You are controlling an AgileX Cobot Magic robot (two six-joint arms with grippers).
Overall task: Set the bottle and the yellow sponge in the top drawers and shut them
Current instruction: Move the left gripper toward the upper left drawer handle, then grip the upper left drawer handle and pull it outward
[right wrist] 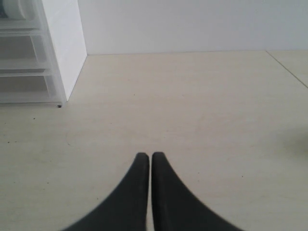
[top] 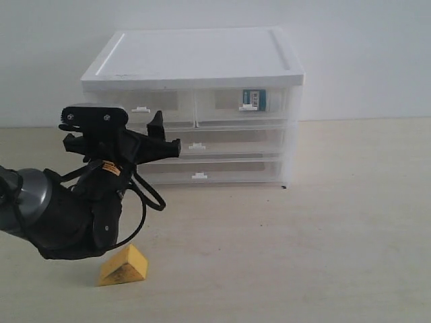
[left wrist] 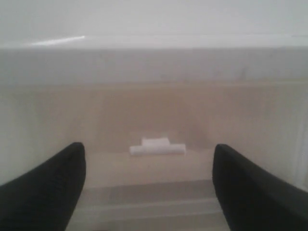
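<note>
Pale wood-grain surface [top: 337,235] against a plain white wall [top: 363,54], lying open to the right of the white-topped cabinet [top: 195,57], where the right fingers [right wrist: 139,192] are pressed together. The left fingers [left wrist: 48,192] stand spread wide before the white handle [left wrist: 157,146] of the left top drawer [top: 145,101]. The bottle [top: 253,99] lies inside the right top drawer [top: 225,101], teal label unreadable; the yellow sponge [top: 123,266] sits on the surface beneath the left arm [top: 67,215].

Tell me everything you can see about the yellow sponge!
The yellow sponge is a small mustard-yellow wedge that looks foamy. Its triangle face shows dark smudges. It lies on the pale table, in front of the white cabinet, not in any drawer. The black left arm looms just above it; I can't tell if they touch.
</note>
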